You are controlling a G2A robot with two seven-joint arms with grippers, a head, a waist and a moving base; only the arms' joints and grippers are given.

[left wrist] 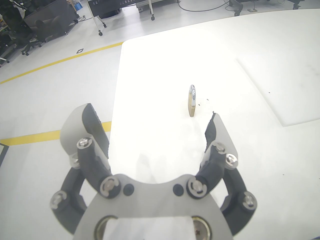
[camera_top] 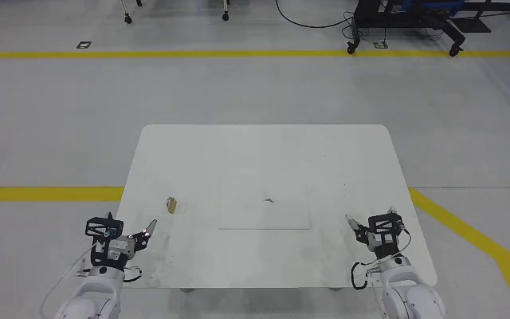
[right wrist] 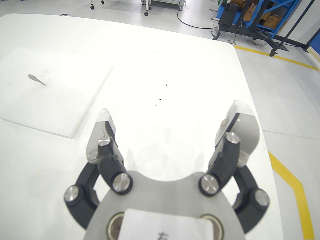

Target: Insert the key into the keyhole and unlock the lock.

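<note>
A small brass padlock (camera_top: 171, 206) with a silver shackle sits on the white table (camera_top: 239, 151) near its left side; the left wrist view shows the padlock (left wrist: 192, 101) edge-on. A small silver key (camera_top: 270, 198) lies flat on a raised white mat (camera_top: 265, 209) at the table's middle, and the key (right wrist: 36, 79) also shows in the right wrist view. My left gripper (camera_top: 132, 230) hovers open at the front left corner, a short way from the padlock, nothing between its fingers. My right gripper (camera_top: 371, 219) stands open at the front right, well apart from the key.
Yellow floor lines (camera_top: 239, 54) run behind and beside the table. Wheeled racks and cables (camera_top: 406, 24) stand far back. A few dark specks (right wrist: 160, 99) dot the tabletop ahead of the right gripper.
</note>
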